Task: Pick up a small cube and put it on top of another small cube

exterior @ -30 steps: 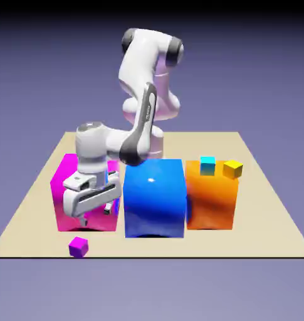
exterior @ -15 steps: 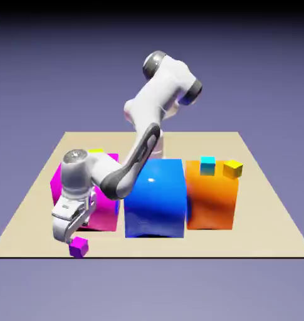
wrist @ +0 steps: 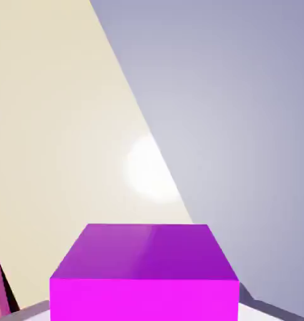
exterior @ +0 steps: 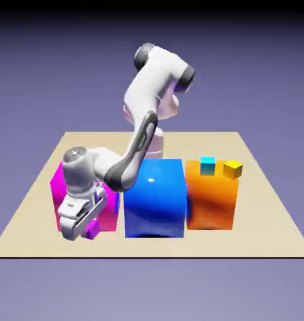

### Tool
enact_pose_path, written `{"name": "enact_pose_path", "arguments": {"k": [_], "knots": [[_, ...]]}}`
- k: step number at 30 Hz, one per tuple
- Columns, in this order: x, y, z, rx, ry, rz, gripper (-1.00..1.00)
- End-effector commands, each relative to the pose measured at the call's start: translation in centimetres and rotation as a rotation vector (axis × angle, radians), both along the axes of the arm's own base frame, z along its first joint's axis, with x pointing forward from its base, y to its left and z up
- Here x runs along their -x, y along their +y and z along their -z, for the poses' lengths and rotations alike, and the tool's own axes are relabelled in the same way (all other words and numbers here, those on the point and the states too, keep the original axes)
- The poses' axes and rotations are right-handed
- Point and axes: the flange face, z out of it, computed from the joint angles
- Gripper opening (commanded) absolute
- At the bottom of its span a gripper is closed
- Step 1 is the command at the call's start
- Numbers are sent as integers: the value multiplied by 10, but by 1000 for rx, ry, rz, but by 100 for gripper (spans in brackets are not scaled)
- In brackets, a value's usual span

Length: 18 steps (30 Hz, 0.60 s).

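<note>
The small purple cube (exterior: 92, 230) is pinched in my gripper (exterior: 85, 232), which is shut on it just above the table (exterior: 267, 219), in front of the big magenta block (exterior: 56, 188) at the exterior view's left. In the hand view the purple cube (wrist: 145, 276) fills the bottom middle, with only slivers of my fingertips (wrist: 267, 311) showing beside it. Beyond it lie the tan table (wrist: 60, 125) and its edge. The other small cube is hidden in both views.
A big blue block (exterior: 154, 197) stands in the middle and a big orange block (exterior: 210, 200) at the exterior view's right. On the orange block rest a tiny cyan cube (exterior: 207, 165) and a tiny all-yellow cube (exterior: 232, 168).
My gripper came down onto the purple cube by the table's front edge, shut on it, and has now risen slightly with the cube in it.
</note>
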Motion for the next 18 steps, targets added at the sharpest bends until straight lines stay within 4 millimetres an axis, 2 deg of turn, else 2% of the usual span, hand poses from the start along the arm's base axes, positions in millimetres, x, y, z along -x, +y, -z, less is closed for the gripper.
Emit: {"name": "enact_pose_path", "arguments": {"k": [1,5,18], "knots": [[0,3,-8,-19,-2,14,-100],[5,12,-46,-72,-4,76,-100],[88,7,-152,-54,95,430,-100]]}}
